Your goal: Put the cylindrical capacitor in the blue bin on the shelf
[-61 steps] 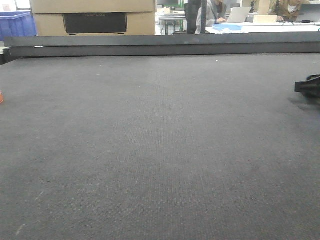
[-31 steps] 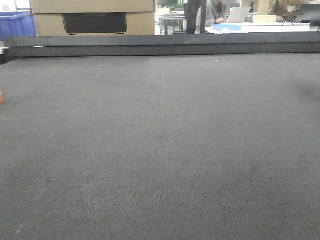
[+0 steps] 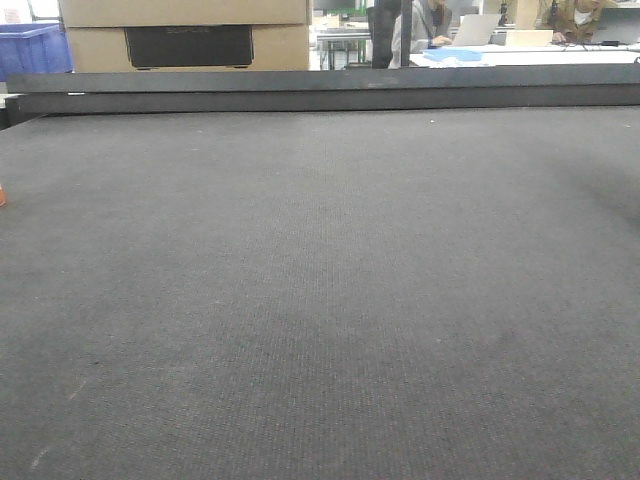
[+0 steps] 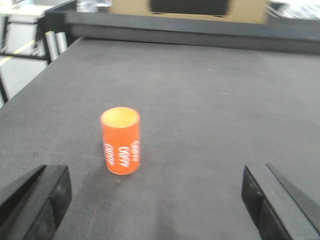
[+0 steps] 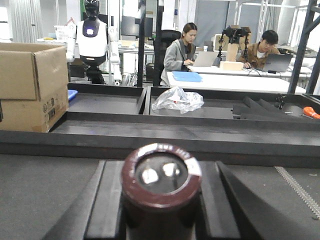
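**Right claw clamped on the capacitor, left claw wide open by an orange can**

In the right wrist view the cylindrical capacitor (image 5: 161, 192) stands upright at 6 o'clock. It is a dark brown-black cylinder with a lighter rim and 2 pale terminals on its top face. The right claw (image 5: 161, 165) grips it, with 1 dark finger (image 5: 102, 210) pressed against each side. At 9 o'clock behind it sits a cardboard box (image 5: 30, 85). A crumpled plastic bag (image 5: 177, 99) lies at 12 o'clock, and 2 people work at laptops further back.

In the left wrist view the left claw (image 4: 152, 190) is spread wide and holds nothing, its fingers (image 4: 40, 200) showing at 7 and 5 o'clock. Between them and further out, toward 10 o'clock, an orange can (image 4: 120, 141) with white lettering stands upright on the tabletop (image 4: 215, 115), touching neither finger.

The front view shows the dark grey tabletop with a raised rail (image 3: 320, 92) along its far edge. A sliver of orange shows at the 9 o'clock border. A blue tub (image 3: 30, 45) stands beyond the rail at 11 o'clock.
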You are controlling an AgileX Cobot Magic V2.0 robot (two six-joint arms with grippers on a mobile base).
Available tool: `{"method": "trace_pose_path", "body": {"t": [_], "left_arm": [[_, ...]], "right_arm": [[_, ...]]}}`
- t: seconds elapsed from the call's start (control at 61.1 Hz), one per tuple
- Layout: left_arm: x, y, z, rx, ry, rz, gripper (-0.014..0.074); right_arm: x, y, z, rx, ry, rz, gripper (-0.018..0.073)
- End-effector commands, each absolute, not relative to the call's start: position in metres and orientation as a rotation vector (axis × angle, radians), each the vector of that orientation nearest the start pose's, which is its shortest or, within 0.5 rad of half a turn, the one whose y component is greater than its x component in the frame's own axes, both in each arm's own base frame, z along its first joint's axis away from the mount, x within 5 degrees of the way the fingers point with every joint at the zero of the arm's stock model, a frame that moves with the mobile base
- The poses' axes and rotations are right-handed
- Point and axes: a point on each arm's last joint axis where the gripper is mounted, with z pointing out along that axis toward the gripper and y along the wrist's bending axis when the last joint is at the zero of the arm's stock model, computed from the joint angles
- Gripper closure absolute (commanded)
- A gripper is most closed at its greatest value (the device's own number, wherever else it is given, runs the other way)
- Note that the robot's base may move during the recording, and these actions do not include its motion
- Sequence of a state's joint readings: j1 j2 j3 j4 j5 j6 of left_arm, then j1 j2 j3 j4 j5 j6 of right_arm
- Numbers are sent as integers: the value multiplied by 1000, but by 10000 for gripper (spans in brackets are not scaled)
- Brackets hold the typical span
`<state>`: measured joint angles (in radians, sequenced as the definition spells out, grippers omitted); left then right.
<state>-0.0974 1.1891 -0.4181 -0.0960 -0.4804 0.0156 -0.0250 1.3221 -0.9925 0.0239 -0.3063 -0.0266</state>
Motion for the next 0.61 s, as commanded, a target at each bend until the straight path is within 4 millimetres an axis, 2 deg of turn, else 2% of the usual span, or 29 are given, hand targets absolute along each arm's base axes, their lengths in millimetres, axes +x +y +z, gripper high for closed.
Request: {"method": "trace_pose_path", "body": {"t": [0.0, 0.082, 0.229, 0.442, 0.589], "left_arm": [[252, -15, 232, -78, 1716, -73, -5], [277, -17, 216, -83, 1753, -62, -5], [314, -17, 200, -146, 1794, -57, -5], [360, -6, 172, -218, 1833, -18, -5], [382, 7, 158, -252, 1845, 8, -5]], "right_arm": [[300, -7, 382, 20, 1481, -25, 616], [298, -7, 381, 20, 1482, -25, 616], [297, -7, 379, 20, 1489, -25, 616], [297, -7, 377, 20, 1505, -25, 616], [297, -7, 377, 20, 1505, -25, 616]]}}
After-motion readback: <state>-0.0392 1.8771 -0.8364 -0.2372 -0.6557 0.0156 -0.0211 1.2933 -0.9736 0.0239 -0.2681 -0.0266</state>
